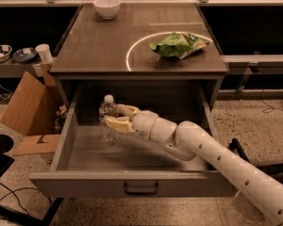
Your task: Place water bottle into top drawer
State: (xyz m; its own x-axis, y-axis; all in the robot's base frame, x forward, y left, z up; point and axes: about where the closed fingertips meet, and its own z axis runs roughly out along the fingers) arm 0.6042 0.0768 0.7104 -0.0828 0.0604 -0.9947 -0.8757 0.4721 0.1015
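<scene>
In the camera view I have the gripper (pixel 112 115) reaching into the left side of the open top drawer (pixel 85 184), opening around the water bottle (pixel 108 128). The bottle is upright on the drawer floor, so it should stand as I release it.

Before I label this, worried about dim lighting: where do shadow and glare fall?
Camera view: dim and warm; pale sheen on the brown tabletop; shadow at the back of the open grey metal drawer; inside, the gripper is releasing the clear ribbed plastic bottle with white cap.
</scene>
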